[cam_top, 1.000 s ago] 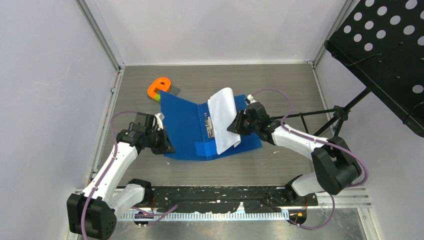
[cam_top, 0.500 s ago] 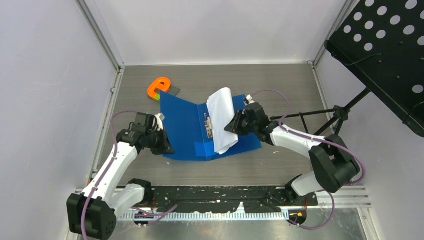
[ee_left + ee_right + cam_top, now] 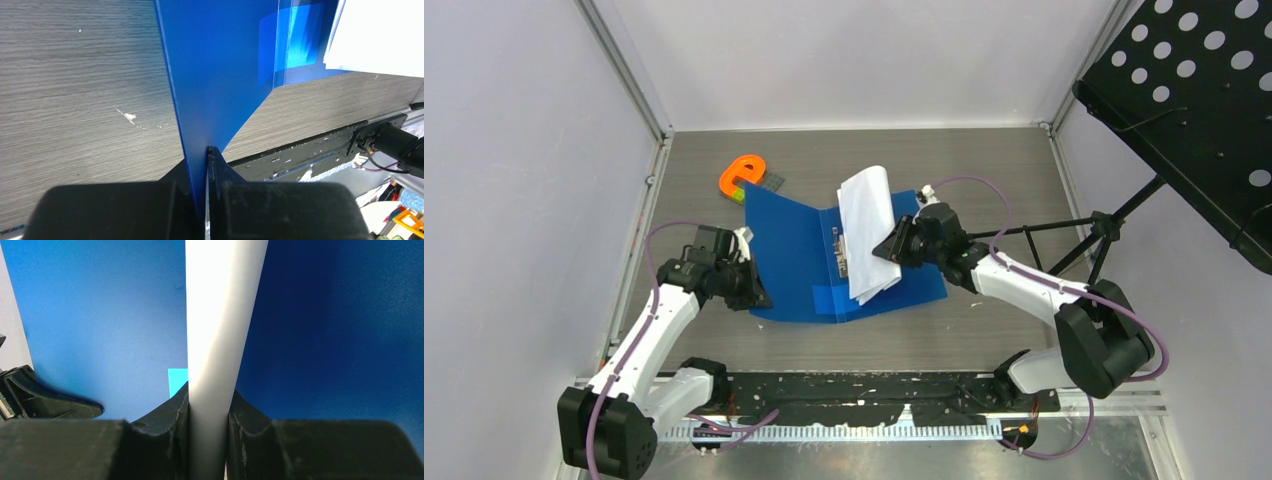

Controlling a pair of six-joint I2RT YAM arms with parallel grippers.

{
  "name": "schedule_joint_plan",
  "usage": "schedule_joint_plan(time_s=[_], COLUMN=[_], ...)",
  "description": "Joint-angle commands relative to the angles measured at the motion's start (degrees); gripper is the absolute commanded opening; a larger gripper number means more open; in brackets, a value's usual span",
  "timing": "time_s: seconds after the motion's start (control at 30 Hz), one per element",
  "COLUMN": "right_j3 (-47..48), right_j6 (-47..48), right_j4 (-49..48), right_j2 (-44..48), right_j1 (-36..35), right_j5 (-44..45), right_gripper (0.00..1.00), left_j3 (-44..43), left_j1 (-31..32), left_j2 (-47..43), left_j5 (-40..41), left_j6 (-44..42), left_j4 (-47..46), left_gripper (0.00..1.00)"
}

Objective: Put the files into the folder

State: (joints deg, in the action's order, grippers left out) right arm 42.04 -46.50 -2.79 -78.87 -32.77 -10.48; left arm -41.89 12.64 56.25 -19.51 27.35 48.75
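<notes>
Right hand (image 3: 892, 245) clamps curled white paper sheets (image 3: 867, 235) at its 9 o'clock, lengthwise 12-to-6 over the right half of the open bright-blue plastic folder (image 3: 792, 252), whose 8 o'clock edge the left hand (image 3: 757, 295) pinches.

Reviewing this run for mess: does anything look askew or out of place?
The files bow upward, tilted across the right half of the open folder, pinched by the right gripper rather than lying flat. The left gripper pinches the folder's left edge.
</notes>
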Motion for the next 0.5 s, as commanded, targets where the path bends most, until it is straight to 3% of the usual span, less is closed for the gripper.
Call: schedule_joint_plan(time_s=[0.0, 0.33, 0.47], right_j3=[1.12, -3.43, -4.67], right_j6=[-0.68, -4.97, -4.08], right_j4=[-2.02, -12.32, -12.11], right_j2=[0.24, -5.76, -5.93], right_j1=[0.45, 3.61, 5.1], right_j5=[-0.56, -6.13, -5.52], right_gripper=[0.3, 0.29, 0.29], left_j3=[-2.06, -2.11, -2.16], left_j1=[0.19, 0.19, 0.2], left_j2=[-0.62, -0.42, -0.35], left_j5=[0.52, 0.44, 0.51], left_j6=[-1.91, -2.0, -2.06], left_j4=[1.92, 2.11, 2.21], left_gripper=[0.0, 0.0, 0.0])
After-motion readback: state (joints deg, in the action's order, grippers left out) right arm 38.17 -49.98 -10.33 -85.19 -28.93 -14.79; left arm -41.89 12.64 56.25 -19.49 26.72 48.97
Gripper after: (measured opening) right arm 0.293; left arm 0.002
